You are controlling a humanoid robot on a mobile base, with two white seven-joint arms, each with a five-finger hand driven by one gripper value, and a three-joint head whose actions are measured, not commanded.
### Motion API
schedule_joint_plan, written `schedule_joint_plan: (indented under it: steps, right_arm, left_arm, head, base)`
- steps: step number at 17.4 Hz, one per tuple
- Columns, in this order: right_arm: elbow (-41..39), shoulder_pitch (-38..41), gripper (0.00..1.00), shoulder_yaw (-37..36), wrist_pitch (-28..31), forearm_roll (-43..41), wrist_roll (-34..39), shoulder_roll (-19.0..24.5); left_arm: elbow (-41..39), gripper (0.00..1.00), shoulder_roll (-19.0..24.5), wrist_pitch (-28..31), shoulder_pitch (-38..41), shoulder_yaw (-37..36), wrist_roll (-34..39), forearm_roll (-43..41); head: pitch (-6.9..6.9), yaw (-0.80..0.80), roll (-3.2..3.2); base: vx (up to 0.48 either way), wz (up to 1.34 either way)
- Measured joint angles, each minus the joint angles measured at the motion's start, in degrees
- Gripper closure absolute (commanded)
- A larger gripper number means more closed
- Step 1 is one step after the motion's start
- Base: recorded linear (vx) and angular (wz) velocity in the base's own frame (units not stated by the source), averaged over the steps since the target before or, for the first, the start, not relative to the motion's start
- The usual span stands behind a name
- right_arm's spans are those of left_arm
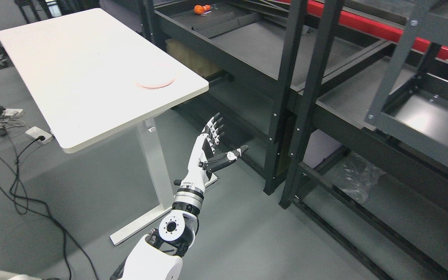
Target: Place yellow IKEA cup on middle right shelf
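Observation:
No yellow cup shows anywhere in the head view. My left hand (224,144) is raised over the grey floor between the white table (72,66) and the dark metal shelf rack (282,97). Its fingers are spread and the thumb sticks out to the right; it holds nothing. The arm comes up from the bottom edge left of the middle. The hand sits below the table's near right corner and left of the rack's front posts. The right arm is out of the picture.
A pale round plate (156,79) lies near the table's right edge. A small orange object (200,8) rests on the far shelf board. Crumpled clear plastic (358,175) lies under the right rack. Cables and a power strip (39,134) run across the floor at left.

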Motion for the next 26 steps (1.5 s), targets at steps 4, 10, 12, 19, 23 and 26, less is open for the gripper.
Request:
schedule_joint_plan:
  steps: [4, 10, 12, 19, 23, 26]
  right_arm:
    - [0.0, 0.0, 0.01, 0.0, 0.0, 0.0, 0.0, 0.0]
    - [0.0, 0.0, 0.01, 0.0, 0.0, 0.0, 0.0, 0.0]
    - [0.0, 0.0, 0.01, 0.0, 0.0, 0.0, 0.0, 0.0]
    - [0.0, 0.0, 0.01, 0.0, 0.0, 0.0, 0.0, 0.0]
    - [0.0, 0.0, 0.01, 0.0, 0.0, 0.0, 0.0, 0.0]
    - [0.0, 0.0, 0.01, 0.0, 0.0, 0.0, 0.0, 0.0]
  left_arm:
    - [0.6, 0.01, 0.0, 0.1, 0.0, 0.4, 0.0, 0.0]
    - [1.0, 0.01, 0.0, 0.0, 0.0, 0.7, 0.0, 0.0]
    - [1.1, 0.01, 0.0, -0.3, 0.0, 0.8, -0.1, 0.0]
    - [1.1, 0.01, 0.0, -0.6, -0.3, 0.9, -0.2, 0.0]
    - [0.8, 0.01, 0.0, -0.7, -0.4, 1.0, -0.4, 0.0]
    - [0.6, 0.01, 0.0, -0.7, -0.4, 1.0, -0.4, 0.0]
  head:
    - [0.0, 0.0, 0.0]
    - [0.0, 0.0, 0.0]
    - [0.0, 0.0, 0.0]
    - [0.0, 0.0, 0.0]
    - [0.0, 0.0, 0.0]
    - [0.0, 0.0, 0.0]
  base:
    - [0.108, 0.4]
    - [0.046, 0.14]
    - [-0.014, -0.06]
    - [-0.068, -0.27]
    - [-0.108, -0.51]
    - [-0.072, -0.49]
